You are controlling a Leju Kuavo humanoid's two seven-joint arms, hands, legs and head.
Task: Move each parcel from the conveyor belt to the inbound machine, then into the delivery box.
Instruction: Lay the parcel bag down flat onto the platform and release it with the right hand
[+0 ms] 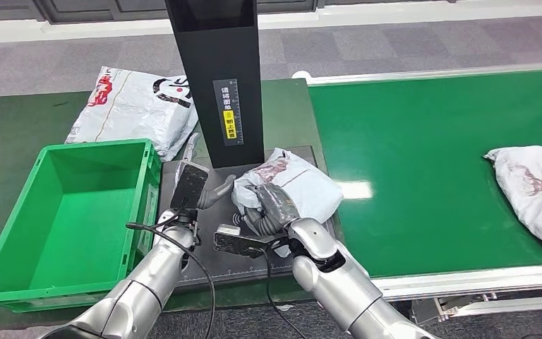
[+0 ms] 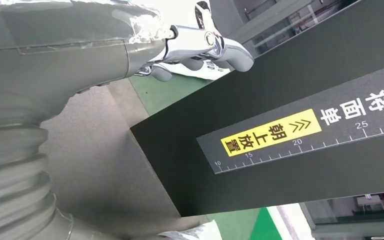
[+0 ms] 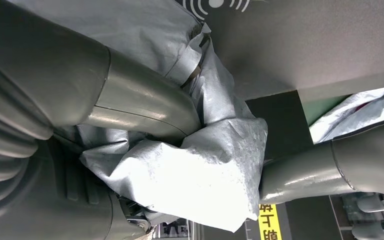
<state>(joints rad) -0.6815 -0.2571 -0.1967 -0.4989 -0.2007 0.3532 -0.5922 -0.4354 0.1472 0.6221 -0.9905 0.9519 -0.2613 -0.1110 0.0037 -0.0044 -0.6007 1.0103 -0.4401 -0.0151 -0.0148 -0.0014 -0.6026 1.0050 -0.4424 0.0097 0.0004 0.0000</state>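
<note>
Between the right hand's (image 1: 272,206) closed fingers (image 3: 145,107) sat a crumpled grey-white parcel (image 1: 293,182), gripped over the inbound machine's dark plate (image 1: 215,263); beside it, the left hand (image 1: 196,187) was empty, fingers apart.

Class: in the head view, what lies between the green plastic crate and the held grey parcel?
The left hand, above the dark scanner platform, lies between the green plastic crate and the crumpled grey plastic parcel.
</note>
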